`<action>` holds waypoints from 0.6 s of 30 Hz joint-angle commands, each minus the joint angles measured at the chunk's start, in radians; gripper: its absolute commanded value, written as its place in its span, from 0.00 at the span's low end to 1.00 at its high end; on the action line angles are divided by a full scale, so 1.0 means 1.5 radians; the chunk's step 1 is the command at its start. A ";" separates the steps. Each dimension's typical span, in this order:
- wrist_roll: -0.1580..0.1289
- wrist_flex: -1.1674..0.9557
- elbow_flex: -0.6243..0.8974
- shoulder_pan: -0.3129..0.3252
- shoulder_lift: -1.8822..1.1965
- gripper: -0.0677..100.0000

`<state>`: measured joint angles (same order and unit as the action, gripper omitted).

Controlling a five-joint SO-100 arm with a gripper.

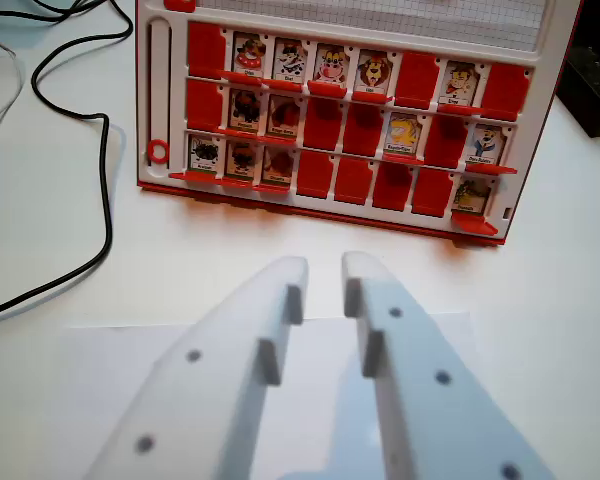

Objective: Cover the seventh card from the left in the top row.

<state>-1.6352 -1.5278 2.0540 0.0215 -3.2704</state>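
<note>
While the gripper [325, 268] hovers empty, jaws narrowly parted, over the table [60, 200], the seventh top-row slot [504, 88] on the game board [160, 100] lies at one o'clock, well apart, still showing its picture card.

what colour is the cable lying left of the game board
Black; the cable shows clearly against the white table in the wrist view.

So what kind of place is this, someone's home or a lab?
Probably a hobby desk or small lab: a white tabletop, loose black cables, a red guessing-game board, and the white gripper.
</note>
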 commanded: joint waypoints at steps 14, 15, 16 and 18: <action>-0.014 -0.006 -0.028 -0.001 -0.001 0.04; -0.015 -0.005 -0.028 -0.001 -0.001 0.04; -0.015 -0.004 -0.027 0.000 -0.001 0.04; -0.016 -0.003 -0.025 0.001 -0.001 0.04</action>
<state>-1.6536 -1.5386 2.0540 0.0215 -3.2704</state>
